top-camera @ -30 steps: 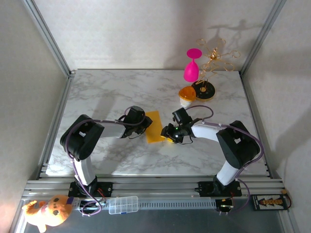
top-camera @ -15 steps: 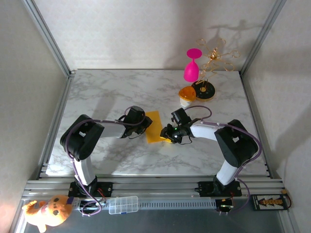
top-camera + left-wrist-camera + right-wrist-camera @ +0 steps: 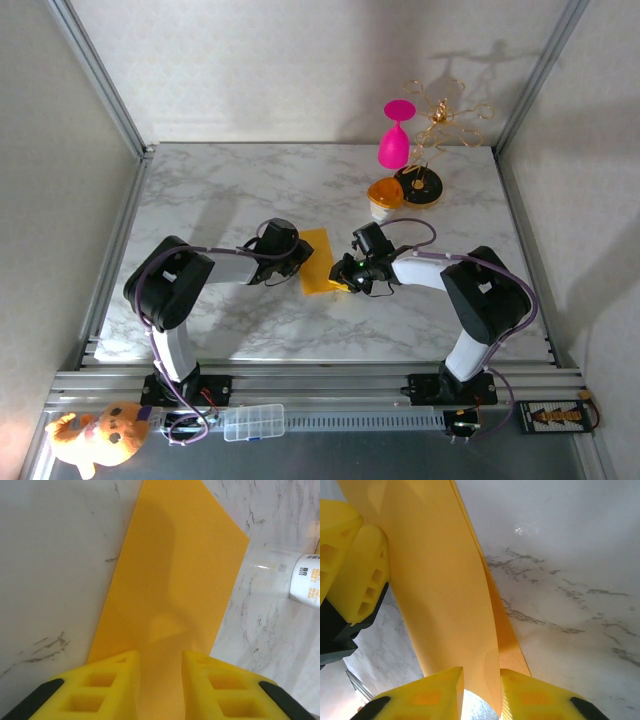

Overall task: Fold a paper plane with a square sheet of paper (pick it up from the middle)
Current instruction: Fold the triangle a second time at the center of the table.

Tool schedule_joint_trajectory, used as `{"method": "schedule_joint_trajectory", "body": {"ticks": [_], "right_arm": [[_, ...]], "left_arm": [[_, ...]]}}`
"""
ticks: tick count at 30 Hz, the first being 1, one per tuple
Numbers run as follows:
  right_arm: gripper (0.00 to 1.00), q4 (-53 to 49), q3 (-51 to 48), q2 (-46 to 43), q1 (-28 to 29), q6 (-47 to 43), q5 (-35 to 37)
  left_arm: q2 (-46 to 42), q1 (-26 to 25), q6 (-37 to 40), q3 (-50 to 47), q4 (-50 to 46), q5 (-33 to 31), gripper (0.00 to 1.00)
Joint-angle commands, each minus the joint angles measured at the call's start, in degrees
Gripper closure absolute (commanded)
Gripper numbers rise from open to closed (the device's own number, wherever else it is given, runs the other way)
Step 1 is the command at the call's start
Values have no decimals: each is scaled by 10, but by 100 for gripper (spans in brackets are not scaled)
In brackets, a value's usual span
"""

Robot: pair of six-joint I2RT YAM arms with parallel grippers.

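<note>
Your paper (image 3: 318, 262) lies mid-worktop (image 3: 250, 190) as a folded strip. Your left tool (image 3: 160, 664), at its 9 o'clock, stands slightly apart and rests on it. Your right tool (image 3: 481, 686), at 4 o'clock, straddles a raised edge, but you cannot tell whether it grips.

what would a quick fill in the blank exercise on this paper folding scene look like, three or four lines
1. The paper lies between the left gripper and the right gripper on a table with a ___ pattern.
2. The goblet at the table's far edge is ___.
3. The white cup has an ___ top.
4. The plush toy lies nearest the base of the ___ arm.

Missing words: marble; pink; orange; left
</note>
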Motion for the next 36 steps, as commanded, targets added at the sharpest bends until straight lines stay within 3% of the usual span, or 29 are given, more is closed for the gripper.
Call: {"method": "schedule_joint_trajectory", "body": {"ticks": [1, 5, 10, 14, 20, 29, 36], "right_arm": [[78, 2, -5, -1, 1, 11, 13], [86, -26, 2, -10, 1, -1, 41], [100, -30, 0, -18, 1, -9, 37], [100, -36, -9, -31, 0, -11, 40], [100, -38, -11, -43, 0, -12, 40], [100, -35, 13, -37, 0, -36, 22], [100, 14, 39, -16, 8, -61, 4]], "left_arm": [[-2, -4, -3, -15, -28, -8, 72], [-15, 3, 29, -4, -20, 13, 69], [-38, 8, 126, 52, -42, 36, 62], [-51, 33, 160, 55, -43, 41, 62], [-14, 58, 185, 54, -28, 73, 76], [49, 58, 203, 86, -61, 79, 84], [62, 57, 202, 76, -55, 87, 84]]}}
